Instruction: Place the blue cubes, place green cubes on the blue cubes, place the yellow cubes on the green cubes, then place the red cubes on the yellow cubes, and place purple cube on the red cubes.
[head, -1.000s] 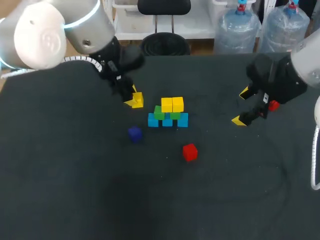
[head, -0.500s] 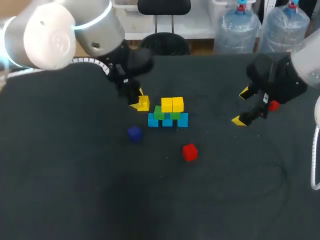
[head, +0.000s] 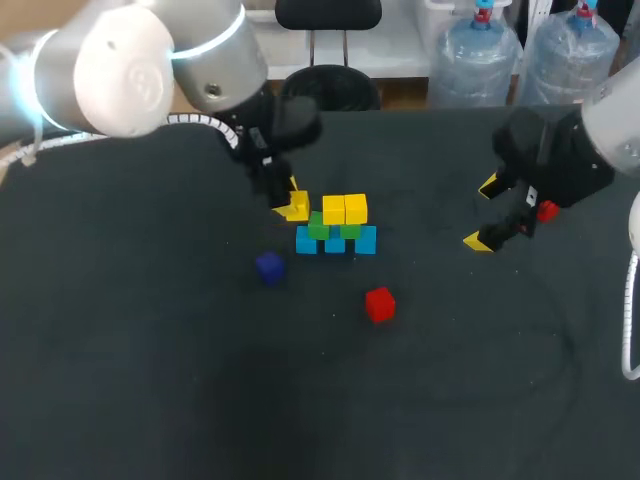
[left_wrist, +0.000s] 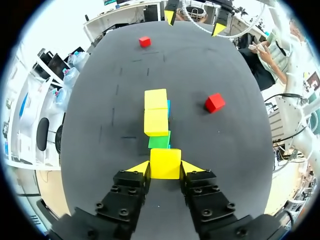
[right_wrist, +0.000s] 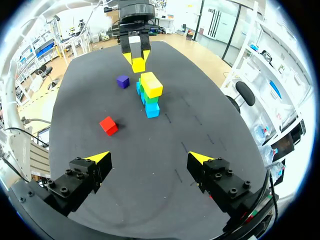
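Observation:
A block pile stands mid-table: three blue cubes in a row, two green cubes on them, and two yellow cubes on top. My left gripper is shut on a third yellow cube, just left of the pile and above the exposed green cube. A purple cube and a red cube lie in front of the pile. My right gripper hangs open and empty at the right. A second red cube lies beside it.
The black table has wide bare room in front and to the left. In the right wrist view the pile, the red cube and the purple cube lie ahead of the open fingers.
My left arm has carried the yellow cube rightward, up to the left side of the pile. The right arm and the loose cubes have stayed put.

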